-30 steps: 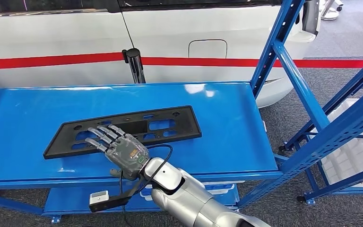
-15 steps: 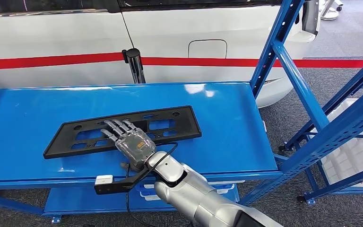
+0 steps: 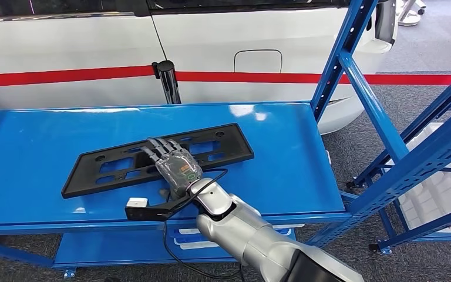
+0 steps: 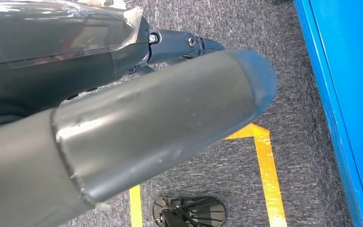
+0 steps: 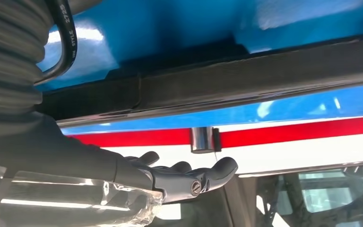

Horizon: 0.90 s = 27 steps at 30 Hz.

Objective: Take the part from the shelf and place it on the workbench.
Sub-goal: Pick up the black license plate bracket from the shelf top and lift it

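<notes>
The part is a long flat black plastic frame with cut-outs, lying slanted on the blue shelf. My right hand comes in from the front edge and rests on the part's middle, fingers stretched flat across it. In the right wrist view the part's near edge runs as a dark bar on the blue surface, and my fingers reach out over it, holding nothing. My left hand hangs beside the shelf above the grey carpet, with nothing in it.
A white car with a red barrier belt in front of it stands right behind the shelf, with a black post at the back edge. Blue uprights rise on the right. Yellow floor tape crosses the carpet beside the shelf edge.
My right hand has slid forward and to the right across the part. The part has shifted a little to the right and away under it.
</notes>
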Motion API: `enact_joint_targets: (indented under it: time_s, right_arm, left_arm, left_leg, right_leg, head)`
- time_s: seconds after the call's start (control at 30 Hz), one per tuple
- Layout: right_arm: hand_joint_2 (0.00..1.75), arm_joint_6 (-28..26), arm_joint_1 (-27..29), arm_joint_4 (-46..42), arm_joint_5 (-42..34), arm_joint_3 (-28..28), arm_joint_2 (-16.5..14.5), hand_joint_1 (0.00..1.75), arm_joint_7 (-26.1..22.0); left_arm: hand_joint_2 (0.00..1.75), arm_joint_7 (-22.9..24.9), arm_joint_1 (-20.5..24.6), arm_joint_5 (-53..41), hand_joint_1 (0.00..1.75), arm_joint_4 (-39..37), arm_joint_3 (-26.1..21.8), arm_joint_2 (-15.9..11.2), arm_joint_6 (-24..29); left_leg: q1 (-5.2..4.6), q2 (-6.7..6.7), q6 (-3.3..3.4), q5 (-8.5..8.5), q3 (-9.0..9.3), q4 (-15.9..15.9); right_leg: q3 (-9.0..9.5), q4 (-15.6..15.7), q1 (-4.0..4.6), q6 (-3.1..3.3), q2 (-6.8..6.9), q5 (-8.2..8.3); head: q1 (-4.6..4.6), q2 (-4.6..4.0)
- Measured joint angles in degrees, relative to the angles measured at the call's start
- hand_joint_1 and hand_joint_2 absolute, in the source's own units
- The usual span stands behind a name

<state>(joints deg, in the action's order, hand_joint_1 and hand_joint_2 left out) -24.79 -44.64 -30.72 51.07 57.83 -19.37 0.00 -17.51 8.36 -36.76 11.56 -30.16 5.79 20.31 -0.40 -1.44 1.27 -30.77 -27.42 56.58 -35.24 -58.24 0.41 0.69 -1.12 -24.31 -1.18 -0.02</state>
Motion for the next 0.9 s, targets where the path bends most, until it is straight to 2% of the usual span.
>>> enact_joint_targets:
  time_s: [0.17, 0.2, 0.23, 0.33, 0.37, 0.57, 0.9]
  right_arm:
    - [1.75, -0.26, -0.43, 0.62, 0.16, 0.52, 0.0, 0.0, 0.33]
    - [1.75, -0.29, -0.51, 0.71, 0.16, 0.63, 0.0, 0.06, 0.36]
    - [1.75, -0.35, -0.59, 0.8, 0.12, 0.72, 0.0, 0.32, 0.46]
    - [1.75, -0.77, -0.75, 1.11, -0.11, 0.96, 0.0, 1.34, 1.12]
    - [1.75, -0.92, -0.77, 1.23, -0.18, 1.1, 0.0, 1.47, 1.34]
    - [1.75, -2.45, -0.79, 1.9, -0.36, 2.34, 0.0, 1.63, 1.94]
    - [1.75, -4.55, -0.62, 2.08, -2.05, 3.5, 0.0, 1.7, 1.87]
  left_arm:
    - [0.0, 0.02, 0.03, 0.0, 0.0, 0.0, 0.0, 0.01, 0.0]
    - [0.0, 0.02, 0.04, 0.0, 0.0, 0.0, 0.0, 0.01, 0.01]
    - [0.0, 0.02, 0.04, 0.0, 0.0, 0.0, 0.0, 0.01, 0.01]
    - [0.0, 0.02, 0.05, -0.01, 0.0, 0.0, 0.0, 0.02, 0.07]
    - [0.0, 0.02, 0.04, -0.03, 0.0, 0.0, 0.0, 0.02, 0.1]
    - [0.0, 0.02, 0.04, -0.51, 0.0, -0.02, -0.01, 0.03, 0.23]
    - [0.0, -1.45, -0.54, 1.22, 0.0, -0.02, -0.64, 0.01, 1.13]
  left_leg:
    - [0.0, 0.0, 0.0, 0.0, 0.03, 0.0]
    - [0.0, 0.0, 0.0, 0.0, 0.04, 0.0]
    - [0.0, 0.0, 0.0, 0.0, 0.05, 0.0]
    - [0.0, 0.0, 0.0, 0.0, 0.06, 0.0]
    - [0.0, 0.0, 0.0, 0.0, 0.06, 0.0]
    - [0.0, 0.0, 0.0, 0.0, 0.06, 0.0]
    - [0.0, 0.0, 0.0, 0.0, 0.05, 0.0]
  right_leg:
    - [0.03, 0.0, 0.0, 0.0, 0.0, 0.0]
    - [0.04, 0.0, 0.0, 0.0, 0.0, 0.0]
    - [0.05, 0.0, 0.0, 0.0, 0.0, 0.0]
    - [0.07, 0.0, 0.0, 0.0, 0.0, 0.0]
    - [0.07, 0.0, 0.0, 0.0, 0.0, 0.0]
    - [0.07, 0.0, 0.0, 0.0, 0.0, 0.0]
    - [0.07, 0.0, -0.01, 0.0, 0.0, 0.0]
  head:
    - [0.0, 0.0]
    - [0.0, 0.0]
    - [0.0, 0.0]
    - [0.0, 0.0]
    - [0.0, 0.0]
    - [0.0, 0.0]
    - [0.01, 0.0]
